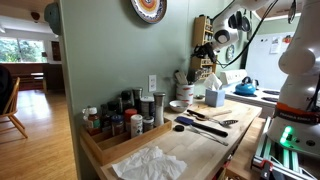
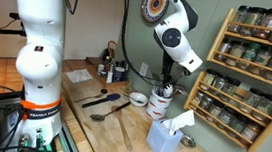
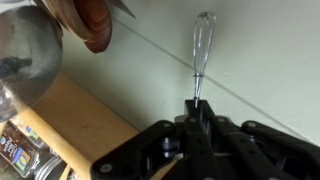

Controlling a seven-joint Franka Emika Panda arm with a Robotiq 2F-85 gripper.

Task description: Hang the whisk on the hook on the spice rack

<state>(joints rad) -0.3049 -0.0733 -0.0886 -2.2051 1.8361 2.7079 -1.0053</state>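
Observation:
My gripper (image 3: 196, 105) is shut on the thin handle of the whisk (image 3: 202, 45), whose narrow wire head points away from me toward the green wall. In both exterior views the gripper (image 2: 168, 81) (image 1: 203, 50) points mostly sideways above the white utensil crock (image 2: 159, 104), just beside the spice rack (image 2: 247, 72) (image 1: 202, 30). The rack is a light-wood shelf unit on the wall with tiers of small jars. Its wooden edge (image 3: 75, 120) and some jars show at the lower left of the wrist view. I cannot make out the hook.
A blue tissue box (image 2: 165, 139) stands in front of the crock. Dark spatulas and spoons (image 2: 103, 103) lie on the counter beside a small bowl (image 2: 137, 99). A long wooden tray of bottles (image 1: 120, 130) and a white cloth (image 1: 145, 163) sit at the near end.

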